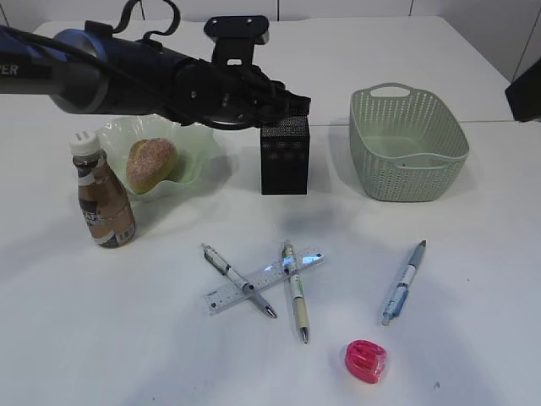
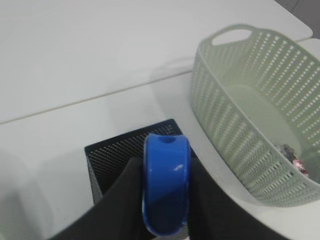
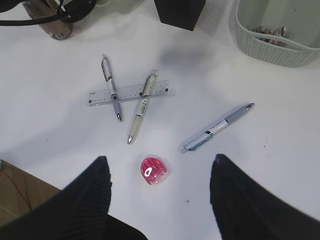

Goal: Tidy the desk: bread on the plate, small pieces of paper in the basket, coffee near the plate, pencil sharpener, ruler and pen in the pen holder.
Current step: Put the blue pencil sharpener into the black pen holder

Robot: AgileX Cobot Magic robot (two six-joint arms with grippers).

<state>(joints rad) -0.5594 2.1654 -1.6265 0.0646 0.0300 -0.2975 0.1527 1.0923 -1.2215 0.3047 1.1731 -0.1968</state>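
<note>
Left wrist view: left gripper point(image 2: 165, 200) clamps a blue sharpener point(image 2: 166, 190) over the pen holder point(image 2: 117, 155), lower centre.
Right gripper point(image 3: 160, 192): jaws apart, holding nothing, above the pink sharpener point(image 3: 152, 171), bottom centre.
Ruler point(image 3: 131, 93): under two pens.

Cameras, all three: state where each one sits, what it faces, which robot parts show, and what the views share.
Exterior view: in front of the desk, slanting down from above; the left arm reaches across to the pen holder.
Left wrist view: on the left arm, looking down past its end effector, shut on a blue object, above the pen holder and beside the basket.
Right wrist view: on the right arm, looking down between open fingers at the pink sharpener.
Shared: all three show the basket and pen holder.
</note>
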